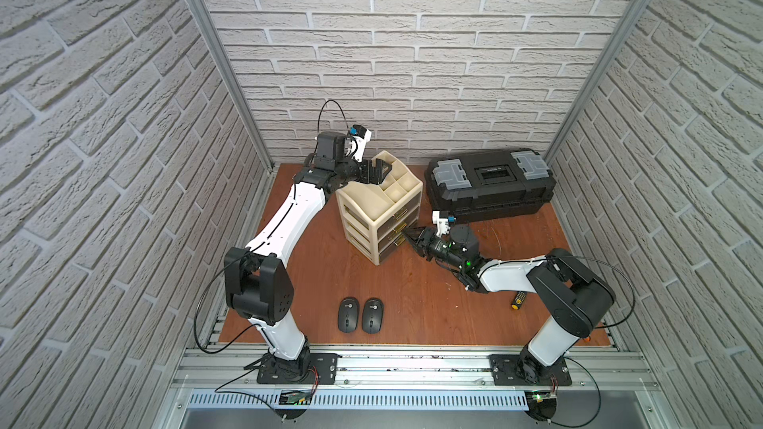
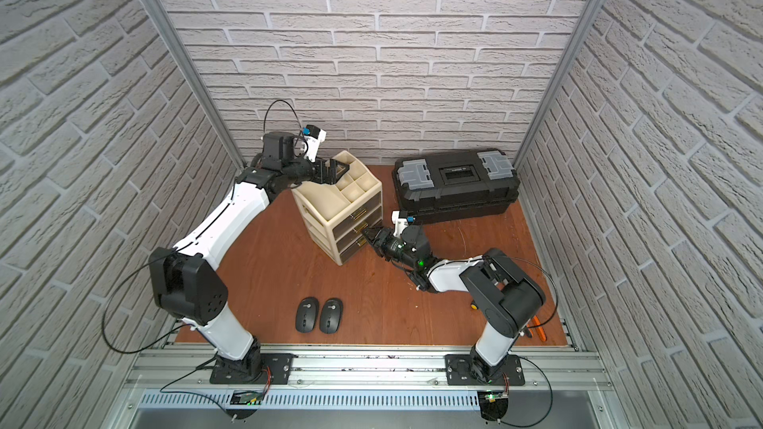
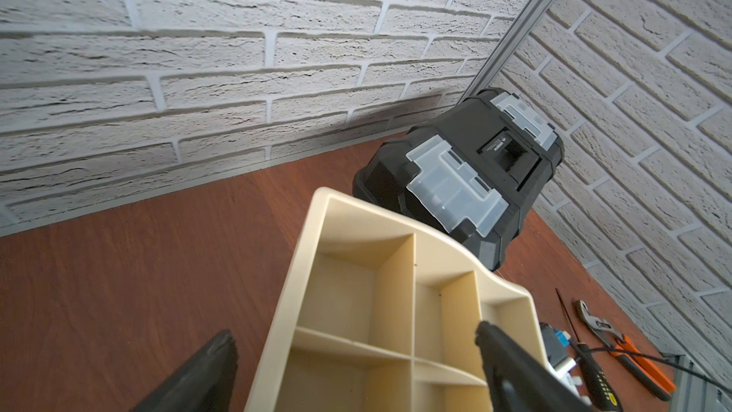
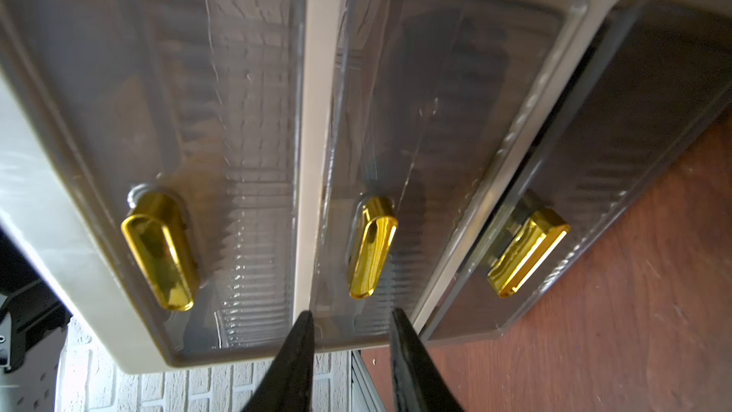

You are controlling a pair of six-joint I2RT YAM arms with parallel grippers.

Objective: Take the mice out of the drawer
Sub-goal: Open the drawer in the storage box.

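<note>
The right gripper (image 4: 350,313), slightly parted and empty, is aimed at the middle drawer's gold handle (image 4: 372,247), probably to be clamped and pulled next; the left gripper (image 3: 354,330) is spread wide over the organiser (image 3: 396,271).

Mice (image 1: 348,314) lie before the drawer unit (image 1: 363,204), toolbox (image 1: 489,189) beside it.

White brick walls (image 1: 413,55) enclose a reddish-brown wooden tabletop (image 1: 413,303), evenly lit.

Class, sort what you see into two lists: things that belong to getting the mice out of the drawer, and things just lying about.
Belongs to the job: two mice, already out; drawer unit; its gold handles.

Just lying about: black toolbox; yellow-capped tool; orange-handled pliers.
</note>
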